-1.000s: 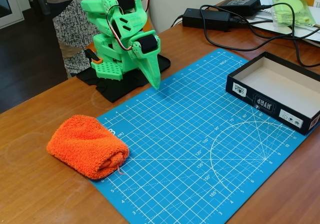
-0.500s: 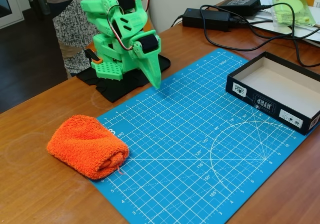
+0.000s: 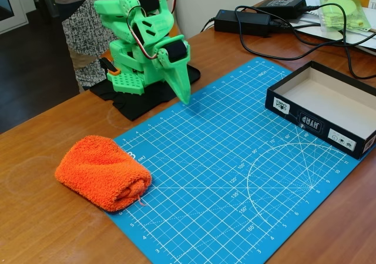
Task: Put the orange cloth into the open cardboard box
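The green arm sits folded on its black base at the back of the wooden worktop [image 3: 47, 229], its end effector [image 3: 183, 96] pointing down with the tip just above the far edge of the blue cutting mat [image 3: 235, 176]. The fingers lie together in a closed wedge and hold nothing.

The cloth [image 3: 103, 171] lies at the left in the fixed view, a rolled orange bundle resting mostly on bare wood, its right end overlapping the mat's left edge. A loose thread hangs from that end. It is well apart from the end effector and untouched.

The box [image 3: 320, 123] stands at the right, open side up, its near corner resting on the mat's right part. Its outside is black with small white labels along the facing wall; the inside is pale and holds nothing. The cloth and box lie at opposite sides of the mat.

Behind the box, black power bricks [image 3: 241, 22] and cables trail across the worktop, with a green object in a clear bag [image 3: 343, 11] near the top right corner. A person in a speckled garment [image 3: 82, 34] stands behind the arm.
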`<control>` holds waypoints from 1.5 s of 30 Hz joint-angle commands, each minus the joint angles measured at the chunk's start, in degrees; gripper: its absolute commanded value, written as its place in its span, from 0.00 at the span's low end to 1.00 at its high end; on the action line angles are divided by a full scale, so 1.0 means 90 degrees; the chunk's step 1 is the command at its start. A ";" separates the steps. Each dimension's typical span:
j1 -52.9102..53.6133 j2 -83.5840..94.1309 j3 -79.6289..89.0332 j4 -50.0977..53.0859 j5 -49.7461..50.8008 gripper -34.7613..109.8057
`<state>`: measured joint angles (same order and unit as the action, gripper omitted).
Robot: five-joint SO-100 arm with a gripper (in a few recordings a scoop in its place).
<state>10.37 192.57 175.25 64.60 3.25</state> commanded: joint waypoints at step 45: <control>0.4424 -0.8154 -0.7490 0.0879 -0.8584 0.46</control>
<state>47.37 136.05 122.52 65.83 -68.29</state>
